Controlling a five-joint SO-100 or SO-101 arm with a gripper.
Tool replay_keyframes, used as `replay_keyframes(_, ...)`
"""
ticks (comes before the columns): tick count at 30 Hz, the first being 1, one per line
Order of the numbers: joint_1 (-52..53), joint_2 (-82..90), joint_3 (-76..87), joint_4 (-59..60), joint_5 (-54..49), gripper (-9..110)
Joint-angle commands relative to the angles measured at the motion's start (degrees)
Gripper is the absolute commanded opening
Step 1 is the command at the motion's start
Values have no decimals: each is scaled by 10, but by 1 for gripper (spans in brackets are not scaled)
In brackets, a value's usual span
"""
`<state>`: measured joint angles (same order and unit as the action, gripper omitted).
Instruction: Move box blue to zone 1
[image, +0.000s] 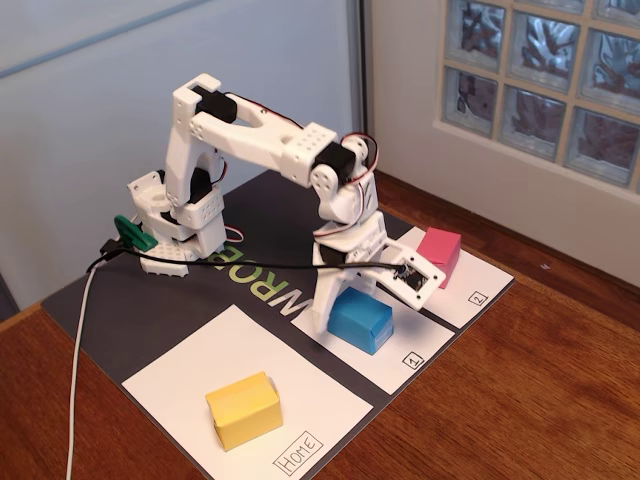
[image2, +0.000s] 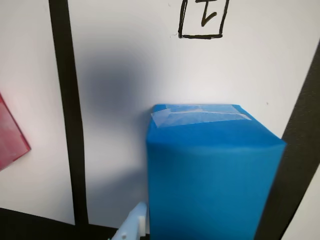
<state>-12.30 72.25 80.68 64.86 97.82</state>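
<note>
Sitting on zone 1 (image: 385, 352), the box blue (image: 360, 318) rests flat on the white panel, and the gripper (image: 362, 290) hangs right over it, one white finger coming down along the box's side nearest the dark mat (image: 250, 290). In the wrist view the box blue (image2: 210, 175) fills the space directly ahead of the gripper, with a sliver of a white fingertip (image2: 134, 227) just beside its lower left edge, and the boxed "1" label (image2: 202, 19) lies beyond it on the same panel. Whether the gripper clasps the box or has let go I cannot tell from either view.

By the look of it the box is already where the task wants it, so the risk lies in the parting. If the fingers are not fully clear when the arm lifts, the light paper box could be dragged or tipped, and it sits near the panel's edge beside the dark strip (seen to the right of the box in the wrist view), so a small nudge could push it partly off zone 1. A sideways swing could also send it toward the pink box (image: 439, 252), which sits on the panel beyond the gripper. The yellow box (image: 244, 409) on the Home panel (image: 180, 370) is well apart and safe.
</note>
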Motion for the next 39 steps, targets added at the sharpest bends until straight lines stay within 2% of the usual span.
replay_keyframes(1, -1, 53, -40, 24, -2, 54)
replay_keyframes(15, -5, 170, -52, 126, -8, 52)
replay_keyframes(21, 4, 244, -22, 185, -27, 37)
replay_keyframes(28, 13, 371, 91, 194, -33, 20)
replay_keyframes(34, 29, 488, 214, 194, -44, 0)
replay_keyframes(39, 54, 589, 316, 192, -54, 0)
